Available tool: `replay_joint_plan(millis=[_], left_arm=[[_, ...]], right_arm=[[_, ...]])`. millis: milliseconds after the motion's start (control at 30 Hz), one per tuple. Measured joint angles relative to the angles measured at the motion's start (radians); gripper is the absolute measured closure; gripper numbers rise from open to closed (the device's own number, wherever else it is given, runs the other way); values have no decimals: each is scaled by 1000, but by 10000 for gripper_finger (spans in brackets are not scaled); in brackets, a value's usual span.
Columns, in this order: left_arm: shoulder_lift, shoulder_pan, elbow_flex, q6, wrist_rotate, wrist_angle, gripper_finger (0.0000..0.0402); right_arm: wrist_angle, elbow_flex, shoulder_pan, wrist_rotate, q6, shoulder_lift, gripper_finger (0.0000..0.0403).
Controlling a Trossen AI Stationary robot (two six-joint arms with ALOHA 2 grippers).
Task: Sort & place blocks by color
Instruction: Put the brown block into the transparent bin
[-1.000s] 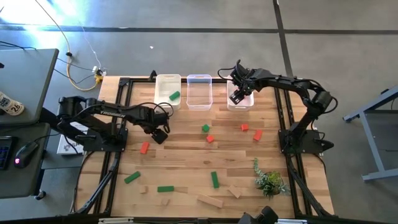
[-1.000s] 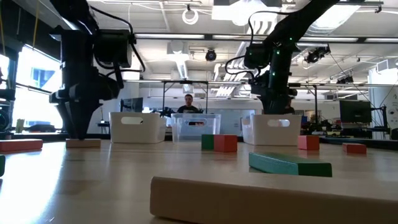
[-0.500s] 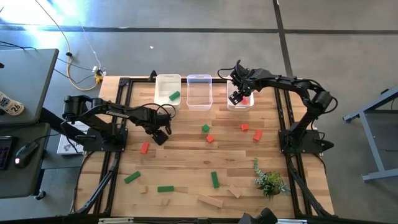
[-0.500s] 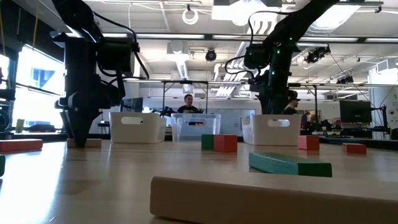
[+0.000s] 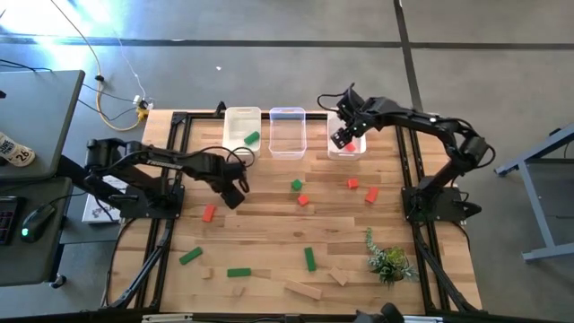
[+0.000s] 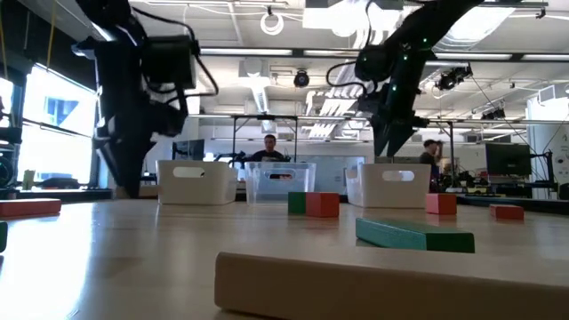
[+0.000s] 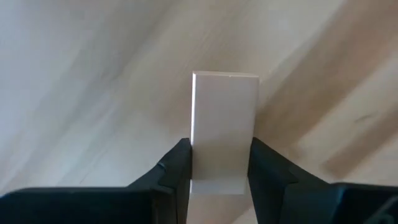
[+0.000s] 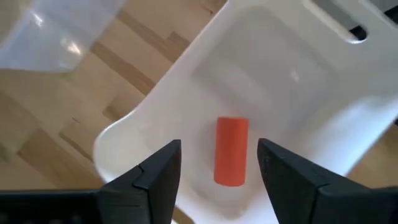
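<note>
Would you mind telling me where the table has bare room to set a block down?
Bare wood lies mid-table between the red block by the left gripper and the green bar. The front edge is crowded with tan blocks, green bars and the plant.

Bins, a plant and desk clutter around the wooden table (image 5: pixel 269 229)

Three bins (image 5: pixel 287 133) are sitting along its far edge; a plant sprig (image 5: pixel 387 262) is lying near its right front corner; a mouse (image 5: pixel 29 230) is glowing left of it.
</note>
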Motion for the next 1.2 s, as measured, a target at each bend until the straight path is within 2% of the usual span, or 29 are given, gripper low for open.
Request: replay_joint_plan(millis=[233, 433, 900, 1067, 1200], left_arm=[[-41, 14, 124, 56, -8, 38, 306], [-41, 80, 227, 155, -11, 169, 306], [-42, 273, 295, 290, 95, 469, 306], [-42, 316, 295, 305, 98, 583, 306], [-18, 341, 326, 314, 140, 581, 306]], right_arm=[[1, 0, 7, -23, 100, -104, 212], [4, 0, 50, -41, 175, -174, 212], [76, 0, 230, -66, 331, -203, 213], [84, 0, 280, -2, 389, -203, 213], [84, 0, 305, 68, 426, -203, 213]])
